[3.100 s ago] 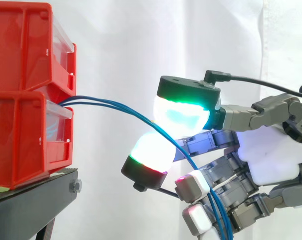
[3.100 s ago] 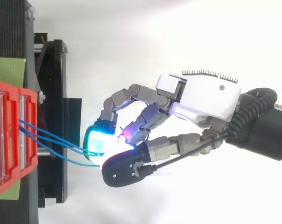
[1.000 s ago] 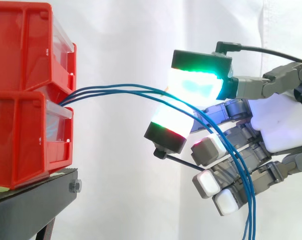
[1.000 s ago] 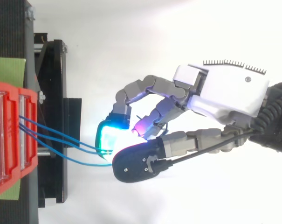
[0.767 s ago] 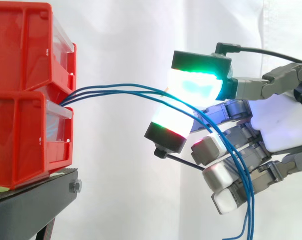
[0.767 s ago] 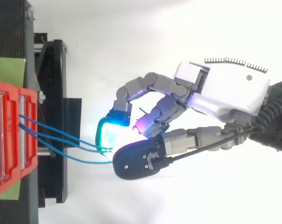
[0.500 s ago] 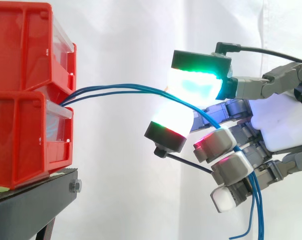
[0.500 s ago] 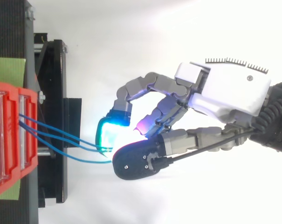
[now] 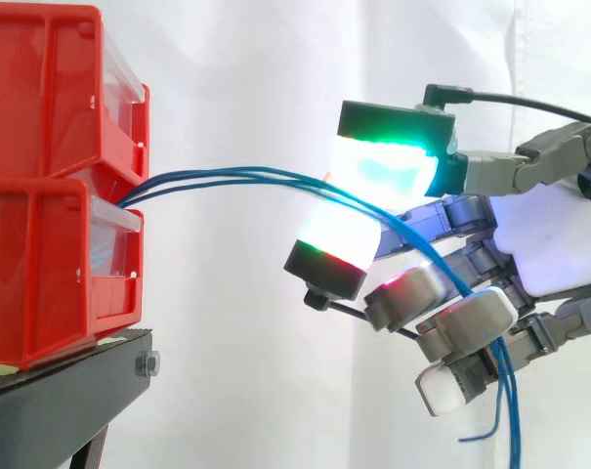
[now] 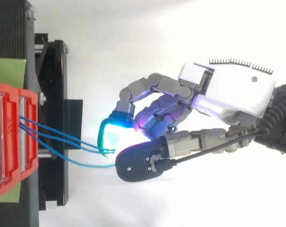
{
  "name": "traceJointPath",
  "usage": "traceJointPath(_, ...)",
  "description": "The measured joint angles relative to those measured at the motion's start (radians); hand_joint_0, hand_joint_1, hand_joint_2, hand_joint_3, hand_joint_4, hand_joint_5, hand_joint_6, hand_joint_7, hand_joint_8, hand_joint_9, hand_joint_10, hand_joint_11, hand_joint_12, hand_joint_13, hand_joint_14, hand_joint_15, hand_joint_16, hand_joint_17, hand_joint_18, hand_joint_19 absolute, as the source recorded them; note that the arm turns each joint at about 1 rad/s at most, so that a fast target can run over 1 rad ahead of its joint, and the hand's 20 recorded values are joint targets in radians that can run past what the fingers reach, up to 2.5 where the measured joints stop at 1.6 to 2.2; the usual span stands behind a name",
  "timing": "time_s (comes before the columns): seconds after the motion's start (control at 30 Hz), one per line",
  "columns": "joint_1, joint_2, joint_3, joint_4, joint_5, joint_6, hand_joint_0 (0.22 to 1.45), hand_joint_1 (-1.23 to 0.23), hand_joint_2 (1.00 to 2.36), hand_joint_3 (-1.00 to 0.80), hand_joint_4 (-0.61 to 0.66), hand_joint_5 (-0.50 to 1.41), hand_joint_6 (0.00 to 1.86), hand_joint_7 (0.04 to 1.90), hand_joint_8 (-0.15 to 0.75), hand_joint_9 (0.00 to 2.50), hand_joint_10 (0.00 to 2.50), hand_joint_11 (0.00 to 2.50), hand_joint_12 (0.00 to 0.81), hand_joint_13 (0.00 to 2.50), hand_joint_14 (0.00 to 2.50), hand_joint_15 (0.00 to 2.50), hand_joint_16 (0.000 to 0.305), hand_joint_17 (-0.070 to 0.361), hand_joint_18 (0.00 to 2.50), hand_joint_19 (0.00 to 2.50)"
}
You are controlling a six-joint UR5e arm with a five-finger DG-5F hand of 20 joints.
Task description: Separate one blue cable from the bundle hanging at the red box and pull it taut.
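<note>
Several thin blue cables leave the gap between the two stacked red boxes and arc right to my hand. They run between the green-glowing pad above and the white-glowing pad below, then drop behind the lower fingers, which are curled over them. Loose ends hang at the lower right. In the top view the cables fan from the red box to the cyan pad of the hand, and the lowest strand runs apart from the other two. They sag slightly.
The red boxes rest on a black stand, whose frame juts toward the hand in the top view. A white curtain hangs behind. Open space lies between the box front and the glowing pads.
The lower fingers have curled inward over the hanging cables, which now pass behind them. Since the oldest frames the hand has moved right and up, away from the box.
</note>
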Motion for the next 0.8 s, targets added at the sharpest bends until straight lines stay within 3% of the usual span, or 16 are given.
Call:
traceJointPath(0.1, 0.000, 0.007, 0.000, -0.012, 0.001, 0.000, 0.71, -0.77, 1.00, -0.50, -0.04, -0.26, 0.91, 0.96, 0.245, 0.56, 0.02, 1.02, 0.344, 0.60, 0.02, 0.63, 0.046, 0.104, 0.61, 0.59)
traceJointPath(0.3, 0.000, 0.023, 0.000, -0.039, 0.002, 0.000, 0.75, -0.86, 1.00, -0.50, -0.04, -0.25, 0.89, 0.94, 0.233, 0.51, 0.02, 0.92, 0.337, 0.48, 0.02, 0.45, 0.047, 0.105, 0.56, 0.54)
traceJointPath(0.8, 0.000, 0.030, 0.000, -0.057, 0.002, 0.001, 0.68, -0.95, 1.00, -0.50, -0.06, -0.25, 0.89, 0.96, 0.217, 0.49, 0.02, 0.90, 0.335, 0.47, 0.02, 0.45, 0.046, 0.104, 0.53, 0.52)
